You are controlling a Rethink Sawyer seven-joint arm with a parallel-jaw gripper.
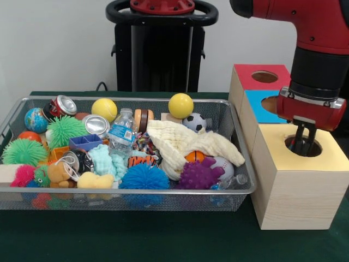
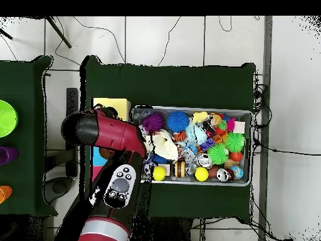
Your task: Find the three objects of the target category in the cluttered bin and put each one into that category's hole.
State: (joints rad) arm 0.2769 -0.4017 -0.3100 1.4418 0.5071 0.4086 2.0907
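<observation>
My gripper point(image 1: 304, 143) hangs over the round hole point(image 1: 303, 146) in the yellow-topped wooden box point(image 1: 297, 185), right of the bin. Its two dark fingers point(image 1: 312, 136) dip into the hole a little apart, closed on something small and dark held between them. The wire-mesh bin point(image 1: 125, 197) is full of toys: two yellow balls point(image 1: 180, 105), a small soccer ball point(image 1: 194, 122), a mini basketball point(image 1: 194, 156), a baseball point(image 1: 222, 166), spiky balls, cans, a water bottle point(image 1: 121, 134) and a cream cloth point(image 1: 182, 141). In the overhead view the red arm point(image 2: 116, 135) hides the gripper beside the yellow box point(image 2: 113, 104).
Behind the yellow box stand a blue-topped box point(image 1: 260, 106) and a red-topped box point(image 1: 260, 76), each with a hole. The bin's right rim point(image 1: 240, 136) lies close to the boxes. On a second table in the overhead view, a green dish point(image 2: 5, 118) sits at the left edge.
</observation>
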